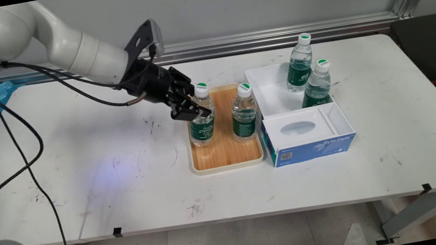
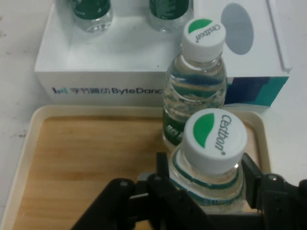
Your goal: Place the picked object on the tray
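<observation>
The black two-finger gripper (image 1: 191,110) reaches in from the upper left and is closed about the shoulder of a water bottle (image 1: 201,116), just under its white-and-green cap; in the hand view the two fingers (image 2: 163,179) press against either side of the clear plastic, with the cap standing free above them. This bottle stands upright on the left part of a wooden tray (image 1: 227,155) with a pale raised rim, close to the tray's left edge. A second bottle (image 1: 243,113) stands upright on the same tray to its right, near the right rim, with a strip of bare wood between the two. The back half of the tray is bare wood. Just beside the tray's right rim sits a white and blue box (image 1: 312,143) with an oval hollow in its front insert; its rear compartment holds two more bottles (image 1: 299,63), both upright and close together, their bases below the box wall. The white table (image 1: 102,187) lies open and unoccupied to the left of the tray and in front of it, up to the near edge; black cables hang from the arm over that left stretch.
</observation>
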Tool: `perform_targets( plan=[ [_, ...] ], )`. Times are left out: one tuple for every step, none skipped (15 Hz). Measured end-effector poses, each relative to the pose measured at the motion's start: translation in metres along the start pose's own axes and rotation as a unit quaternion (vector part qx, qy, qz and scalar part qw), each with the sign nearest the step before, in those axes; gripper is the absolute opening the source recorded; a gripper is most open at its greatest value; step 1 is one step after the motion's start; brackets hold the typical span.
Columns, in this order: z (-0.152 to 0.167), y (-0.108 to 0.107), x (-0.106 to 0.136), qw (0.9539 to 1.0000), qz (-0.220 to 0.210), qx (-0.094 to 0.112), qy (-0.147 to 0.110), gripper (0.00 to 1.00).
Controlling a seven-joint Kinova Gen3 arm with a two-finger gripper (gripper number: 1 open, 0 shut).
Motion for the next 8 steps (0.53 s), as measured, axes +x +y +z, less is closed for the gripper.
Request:
perform_targets(
  plan=[
    [0.003, 0.000, -0.001, 1.0000, 0.001, -0.001, 0.003, 0.00],
    [0.006, 0.000, -0.002, 1.0000, 0.003, -0.002, 0.005, 0.00],
    [0.008, 0.000, -0.002, 1.0000, 0.003, -0.003, 0.006, 0.00],
    [0.010, 0.000, -0.003, 1.0000, 0.004, -0.004, 0.008, 0.00],
    [0.012, 0.000, -0.004, 0.9999, 0.005, -0.005, 0.009, 0.00],
    [0.014, 0.000, -0.005, 0.9999, 0.006, -0.006, 0.010, 0.00],
    [0.016, 0.000, -0.006, 0.9999, 0.006, -0.007, 0.011, 0.00],
    [0.018, 0.001, -0.007, 0.9999, 0.007, -0.009, 0.011, 0.00]
  ],
)
